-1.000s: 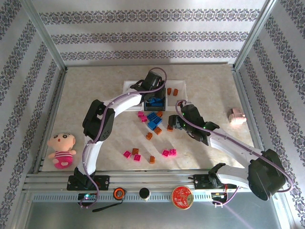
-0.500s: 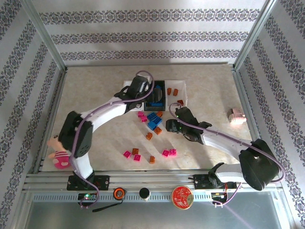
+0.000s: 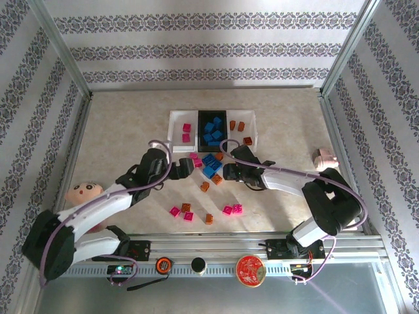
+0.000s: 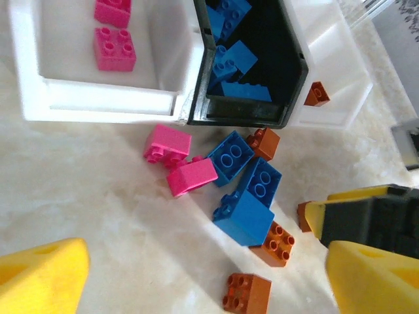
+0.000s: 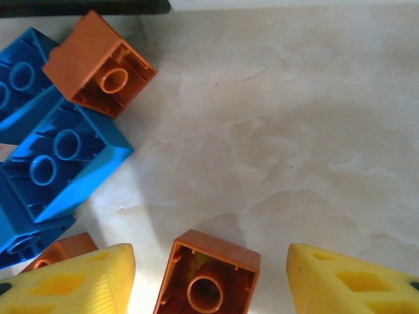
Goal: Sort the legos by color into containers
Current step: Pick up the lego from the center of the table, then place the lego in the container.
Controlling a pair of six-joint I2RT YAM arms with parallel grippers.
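Three trays sit side by side: the left white tray [image 3: 174, 131] holds two pink legos [image 4: 114, 49], the black middle tray [image 4: 239, 111] holds several blue ones [image 4: 239, 59], and the right white tray [image 3: 252, 131] holds orange ones [image 3: 236, 125]. In front of the trays lies a mixed loose pile of pink [image 4: 167, 147], blue [image 4: 245, 216] and orange [image 4: 273, 243] legos. My left gripper [image 3: 188, 166] hangs open left of the pile, holding nothing. My right gripper [image 5: 209, 291] is open, its fingers [image 5: 72, 281] straddling an upside-down orange lego [image 5: 208, 275] with a gap on each side.
More pink and orange legos [image 3: 188, 213] lie scattered nearer the arm bases. A doll [image 3: 84, 199] lies at the left edge and a pale pink lump [image 3: 324, 158] at the right. Metal frame rails border the table.
My left arm pulled back from over the black tray toward the near left, and its gripper opened. My right gripper slid left toward the loose pile.
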